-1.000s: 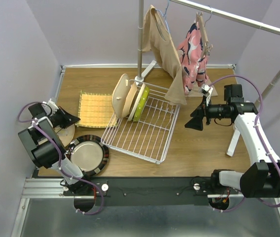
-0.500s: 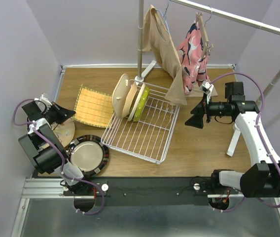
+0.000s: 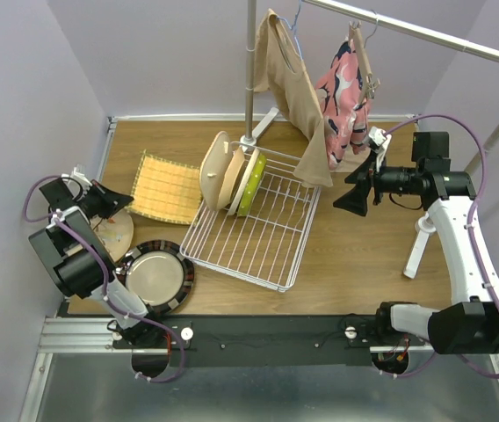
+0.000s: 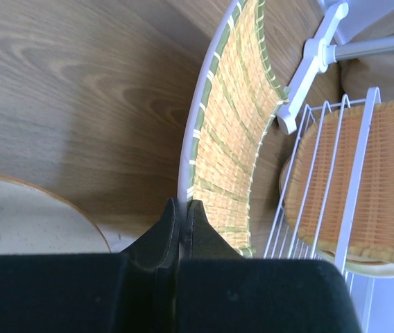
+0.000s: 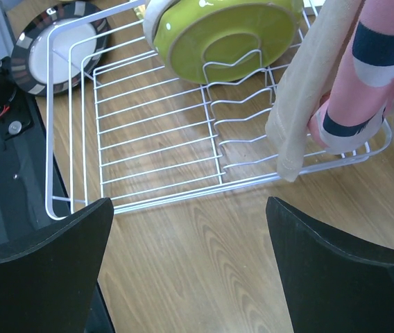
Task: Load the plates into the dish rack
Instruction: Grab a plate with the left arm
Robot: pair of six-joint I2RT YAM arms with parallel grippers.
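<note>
Holding now: my left hand is pinching shut on the near edge of the yellow mat. The mat is not a plate.
Other hand: my right hand is hanging wide open in the air, near the far right corner of the dish rack. It is holding nothing.
Plates already standing: a few plates are standing on edge at the far left end of the rack. A cream plate is leaning on the outside and a green plate is sitting on the inside.
Plates waiting: a dark-rimmed plate is lying flat on the table by my left arm. A tan plate is lying flat just beside my left hand, partly hiding under my arm.
How far along: I am guessing two plates are waiting to go in.
Worry one: I am only pinching a thin edge, so the mat could be slipping out if I pull fast.
Worry two: the mat is lying right next to the rack, so dragging it that way could be bumping the standing plates and tipping them.
Worry three: my left arm is hanging over the tan plate, so swinging low could be knocking it or scraping it.
Worry four: a beige cloth and a pink cloth are dangling over the rack corner, so my right hand could be snagging them when reaching in.
</note>
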